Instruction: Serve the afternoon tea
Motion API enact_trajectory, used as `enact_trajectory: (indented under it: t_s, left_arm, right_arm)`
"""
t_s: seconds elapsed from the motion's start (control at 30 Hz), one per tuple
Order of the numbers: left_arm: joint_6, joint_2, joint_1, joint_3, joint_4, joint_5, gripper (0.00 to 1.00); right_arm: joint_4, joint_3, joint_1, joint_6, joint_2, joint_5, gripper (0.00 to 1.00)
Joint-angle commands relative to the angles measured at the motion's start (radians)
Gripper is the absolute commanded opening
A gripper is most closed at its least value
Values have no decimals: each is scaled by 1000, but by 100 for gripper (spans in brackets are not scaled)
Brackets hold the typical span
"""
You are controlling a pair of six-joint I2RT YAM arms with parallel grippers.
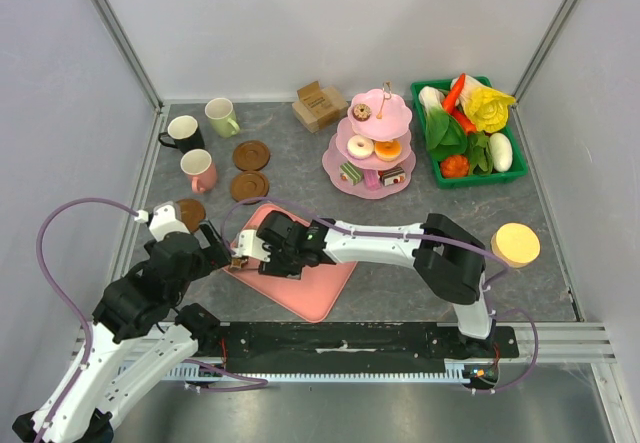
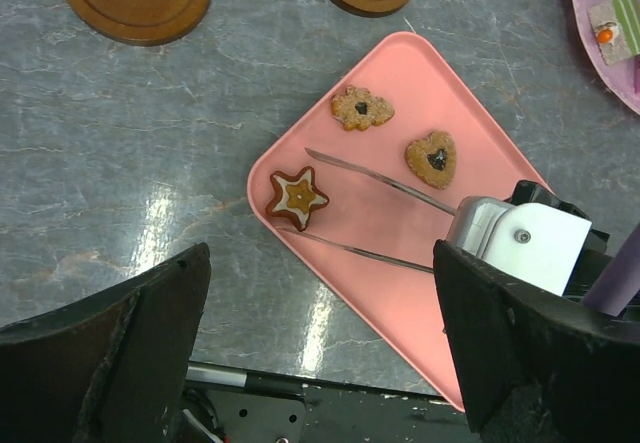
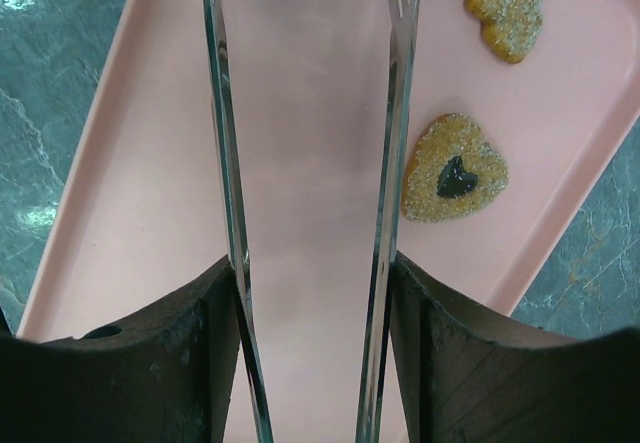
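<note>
Danger first: the star cookie (image 2: 297, 197) lies right at the near-left corner of the pink tray (image 2: 440, 73), and the tongs (image 2: 380, 178) have their 2 thin blades either side of it, the lower tip about at its edge, the upper tip looking just clear. A squeeze on those pointed edges could, I'd say, flick the star off that corner onto the table, or tip it so it drops on the way up. Another worry: the blades are slim and long, so they might twist in the grip and close off-centre. And it's crowded here. The left gripper (image 2: 322, 263) hangs directly over that same tray corner, fingers spread wide and holding nothing, so any lift by the right arm risks a knock between the 2. On to the pose: the right arm reaches low and flat across the tray from its right side, and the right gripper (image 3: 312, 263) has its fingers pressed on the outside of the tongs, clamped on them with the blades part-way closed. The left arm is folded up at the tray's left side, wrist bent to look down. Further in on the tray lie the flower cookie (image 2: 362, 108) and the heart cookie (image 2: 432, 158), untouched. The tiered stand (image 1: 345, 171) with pastries waits beyond the tray's far-right edge, the mugs and coasters beyond its far-left edge.
</note>
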Motion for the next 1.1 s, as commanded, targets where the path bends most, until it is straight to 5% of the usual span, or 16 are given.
enact_trajectory:
  t_s: [0.0,0.53,1.07]
  left_arm:
    - [-49,26,-11,28,110,93,99]
    - [-48,9,-11,33,110,98,99]
    - [-13,-32,-11,24,167,188,99]
  right_arm:
    - [70,89,23,-33,31,-16,63]
    - [60,101,23,-32,25,-25,54]
    - [131,-34,23,45,-128,208,51]
